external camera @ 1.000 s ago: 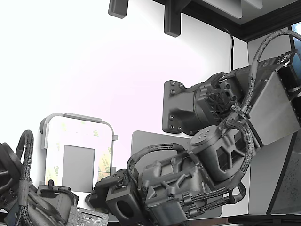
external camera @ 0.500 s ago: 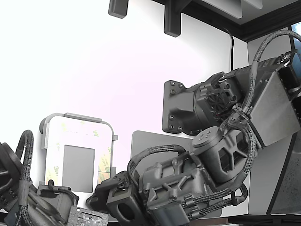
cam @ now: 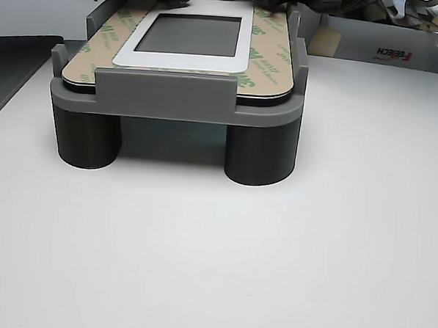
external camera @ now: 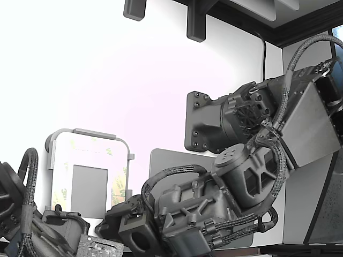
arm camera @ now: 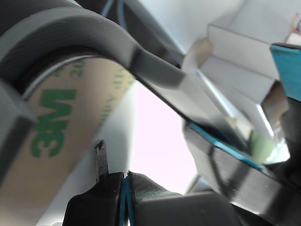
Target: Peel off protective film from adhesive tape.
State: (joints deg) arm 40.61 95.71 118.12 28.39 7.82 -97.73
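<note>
The protective film (arm camera: 61, 141) is a tan strip with green "3M" print, lying flat along the rim of the white plate (cam: 182, 56) with its grey square (cam: 188, 33). In the other view the protective film (cam: 268, 60) edges the plate on every visible side. The adhesive tape is hidden under it. My gripper (arm camera: 125, 181) sits just off the film's edge, its two black fingers pressed together with only a thin blue pad line between them and nothing visible in the pinch. In the exterior view the gripper (external camera: 111, 225) hangs at the plate's lower right corner.
A grey plastic frame (cam: 164, 95) on two dark round legs (cam: 260, 151) holds the plate. A white cardboard box (cam: 380, 42) with discarded strips stands behind it at the other view's right. A second arm (external camera: 32, 225) sits at the exterior view's lower left.
The arm has shifted slightly left and down in the exterior view, bringing the gripper closer to the plate's lower right corner. The plate and film have not moved.
</note>
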